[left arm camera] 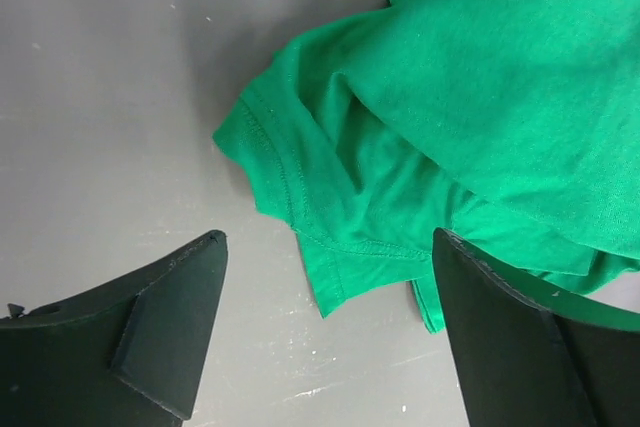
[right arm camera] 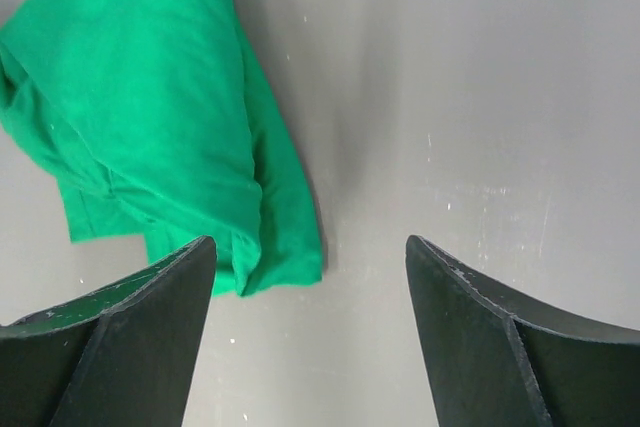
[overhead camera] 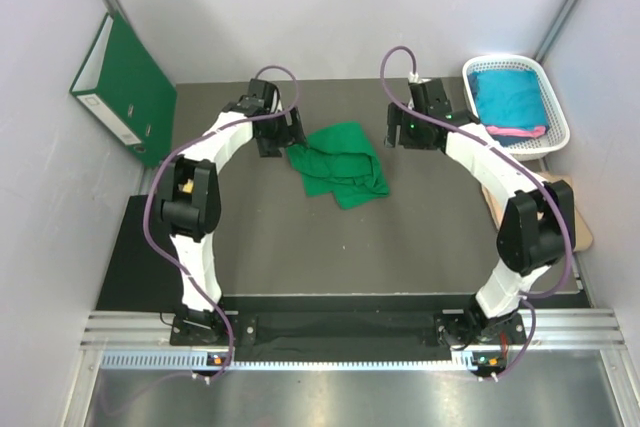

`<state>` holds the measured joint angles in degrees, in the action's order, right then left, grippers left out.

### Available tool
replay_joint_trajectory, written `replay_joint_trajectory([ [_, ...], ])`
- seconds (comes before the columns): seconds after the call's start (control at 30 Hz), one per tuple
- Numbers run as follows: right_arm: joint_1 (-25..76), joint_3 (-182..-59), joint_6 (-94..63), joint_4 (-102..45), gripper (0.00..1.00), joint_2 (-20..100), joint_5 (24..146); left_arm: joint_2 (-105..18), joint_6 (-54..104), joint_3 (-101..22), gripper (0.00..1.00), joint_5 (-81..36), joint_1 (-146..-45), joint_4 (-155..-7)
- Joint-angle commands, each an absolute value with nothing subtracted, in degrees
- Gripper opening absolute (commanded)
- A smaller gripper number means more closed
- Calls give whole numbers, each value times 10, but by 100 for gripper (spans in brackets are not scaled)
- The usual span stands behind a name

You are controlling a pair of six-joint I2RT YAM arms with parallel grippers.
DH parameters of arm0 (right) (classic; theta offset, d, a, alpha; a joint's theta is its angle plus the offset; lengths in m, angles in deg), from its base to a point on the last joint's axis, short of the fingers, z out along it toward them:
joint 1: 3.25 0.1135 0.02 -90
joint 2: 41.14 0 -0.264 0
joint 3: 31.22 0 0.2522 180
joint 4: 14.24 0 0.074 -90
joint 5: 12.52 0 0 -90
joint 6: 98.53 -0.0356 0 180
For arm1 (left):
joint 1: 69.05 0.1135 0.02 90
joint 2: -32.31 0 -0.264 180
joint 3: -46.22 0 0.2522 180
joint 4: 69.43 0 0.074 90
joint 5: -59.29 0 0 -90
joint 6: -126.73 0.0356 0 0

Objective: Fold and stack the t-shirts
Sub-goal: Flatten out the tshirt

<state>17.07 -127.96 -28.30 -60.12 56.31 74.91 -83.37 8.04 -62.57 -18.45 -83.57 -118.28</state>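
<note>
A bright green t-shirt (overhead camera: 340,162) lies crumpled on the grey table between the two arms. It also shows in the left wrist view (left arm camera: 450,107) and in the right wrist view (right arm camera: 150,117). My left gripper (overhead camera: 277,137) is open and empty, just left of the shirt's edge; a hemmed corner lies between its fingertips (left arm camera: 190,317). My right gripper (overhead camera: 403,130) is open and empty, to the right of the shirt over bare table. A teal t-shirt (overhead camera: 508,97) and a pink one (overhead camera: 520,132) lie in the white basket (overhead camera: 556,107).
A dark green binder (overhead camera: 125,87) with a white spine label leans on the left wall. A tan board (overhead camera: 570,209) lies at the right below the basket. Grey walls close in the table on three sides.
</note>
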Motion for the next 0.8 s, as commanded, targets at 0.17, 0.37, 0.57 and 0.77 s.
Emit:
replay_joint_trajectory([
  [0.17, 164, -1226, -305, -560, 76, 497, 755, -894, 65, -626, 81, -153, -837, -1153],
  [0.37, 163, -1201, -312, -555, 76, 479, 749, -922, 68, -629, 63, -154, -842, -1147],
  [0.57, 164, -1186, -314, -552, 75, 470, 746, -911, 75, -658, 0, -164, -845, -1164],
  [0.77, 162, -1173, -315, -555, 75, 463, 734, -790, 78, -712, 0, -257, -853, -1185],
])
